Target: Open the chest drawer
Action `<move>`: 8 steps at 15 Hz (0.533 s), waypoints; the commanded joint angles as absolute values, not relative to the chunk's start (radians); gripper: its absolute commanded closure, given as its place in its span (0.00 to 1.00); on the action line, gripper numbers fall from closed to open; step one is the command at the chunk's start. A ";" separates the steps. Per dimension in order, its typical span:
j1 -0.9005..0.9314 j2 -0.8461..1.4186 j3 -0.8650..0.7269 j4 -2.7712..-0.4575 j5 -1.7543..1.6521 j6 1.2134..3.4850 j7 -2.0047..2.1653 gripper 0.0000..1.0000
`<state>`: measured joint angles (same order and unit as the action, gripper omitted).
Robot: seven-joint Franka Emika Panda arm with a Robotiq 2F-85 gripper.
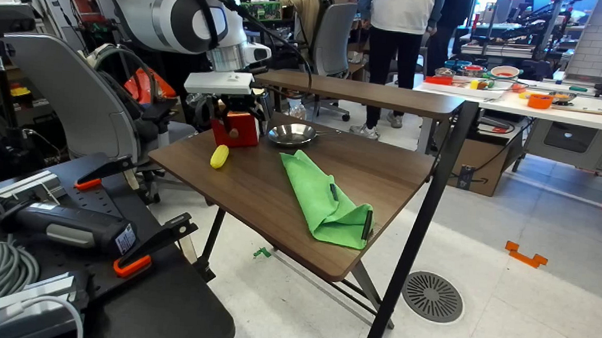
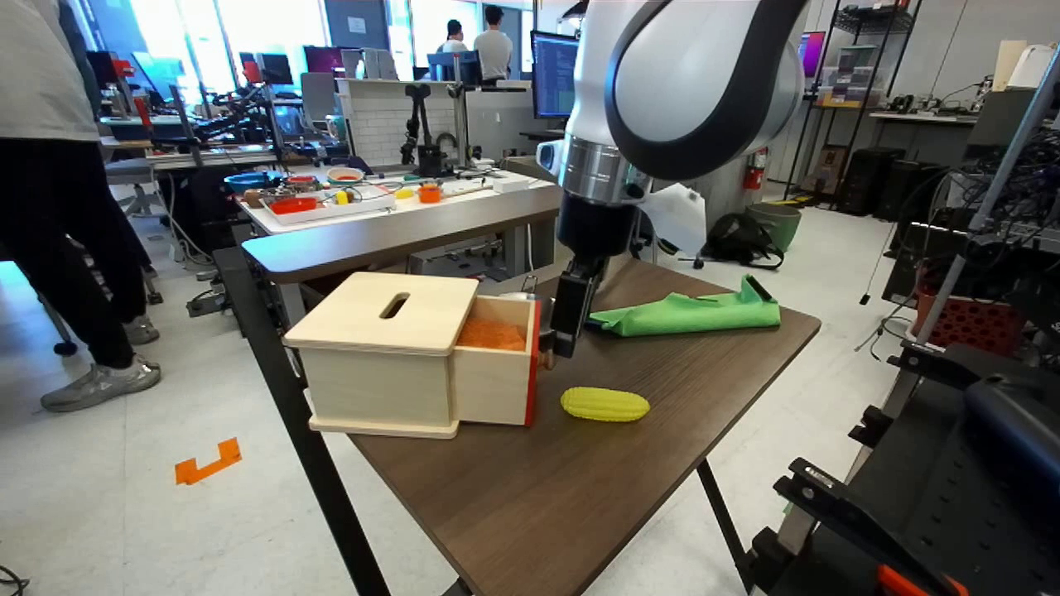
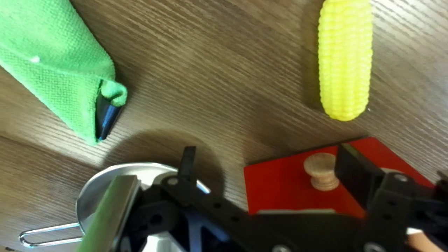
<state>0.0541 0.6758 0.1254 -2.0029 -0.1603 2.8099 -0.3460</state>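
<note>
The drawer [image 2: 497, 385] is part open: in an exterior view it juts from the chest [image 2: 377, 393] toward three o'clock, pale walls around an orange inside, with a red front [image 2: 532, 368]. The chest is pale too, a dark slot [image 2: 395, 305] cut through its lid [image 2: 356, 319], and it stands near the edge of the table [image 2: 571, 497]. In the wrist view the front lies at four o'clock, bearing a round wooden knob [image 3: 320, 166]. The gripper [image 3: 262, 154] has its fingers well apart: one is toward eight o'clock, before part of the pan [image 3: 99, 185]; the other is just beside the knob, at three o'clock from it, and I cannot tell whether they touch. In an exterior view the arm [image 2: 687, 99] extends from there toward one o'clock. The pan, shiny metal, sits just beside the chest in an exterior view, at three o'clock from it, its wire handle [image 1: 328, 133] pointing toward three. The corn [image 3: 344, 66], yellow, lies at two o'clock in the wrist view, one end cut off by the view's edge; in an exterior view it is near the chest, at seven o'clock from it. The cloth [image 3: 52, 70], green and folded, lies at ten o'clock in the wrist view, a dark piece [image 3: 107, 117] showing at its corner, and at four o'clock from the chest in an exterior view. A raised shelf [image 1: 359, 94] runs along the table, at two o'clock from the chest there
</note>
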 commanded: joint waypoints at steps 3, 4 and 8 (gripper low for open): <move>0.005 0.511 0.208 -2.091 -0.098 2.783 -0.331 0.00; -0.009 0.489 0.237 -2.093 -0.064 2.747 -0.332 0.00; 0.021 0.505 0.222 -2.061 -0.049 2.723 -0.334 0.00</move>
